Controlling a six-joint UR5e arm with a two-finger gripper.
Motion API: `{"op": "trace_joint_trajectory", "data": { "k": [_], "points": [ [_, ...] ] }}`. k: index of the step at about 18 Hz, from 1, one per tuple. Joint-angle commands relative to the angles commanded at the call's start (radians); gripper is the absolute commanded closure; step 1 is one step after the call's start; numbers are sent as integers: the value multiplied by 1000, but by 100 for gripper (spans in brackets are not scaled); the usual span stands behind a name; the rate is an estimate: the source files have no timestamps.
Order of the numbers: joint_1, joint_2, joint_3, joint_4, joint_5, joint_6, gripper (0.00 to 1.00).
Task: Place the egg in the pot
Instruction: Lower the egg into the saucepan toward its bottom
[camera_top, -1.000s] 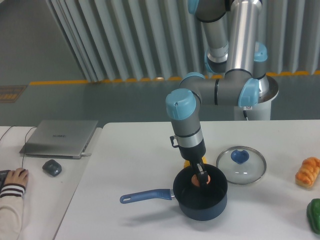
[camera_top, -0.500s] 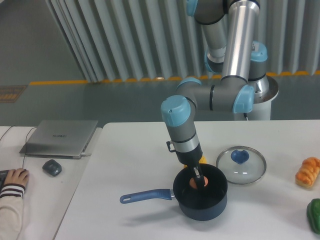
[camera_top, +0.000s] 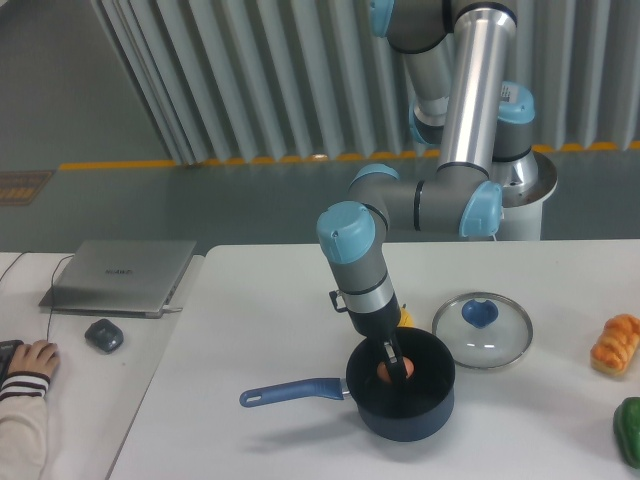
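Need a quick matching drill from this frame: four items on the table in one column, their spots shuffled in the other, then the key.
Items:
1. egg
2. glass lid
3. laptop
4. bread-like item

Places:
A. far right edge of the table
B. inside the pot, at the claw tips
C. flat on the table just right of the pot
D. far left, closed, beside a mouse

Pairs: 1-B, 2-C, 3-D, 4-A
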Motion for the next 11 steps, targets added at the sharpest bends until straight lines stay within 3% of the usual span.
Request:
{"op": "trace_joint_trajectory", "data": {
  "k": [11],
  "points": [
    [-3,-11,-2,2,2,-2,77]
  ]
}}
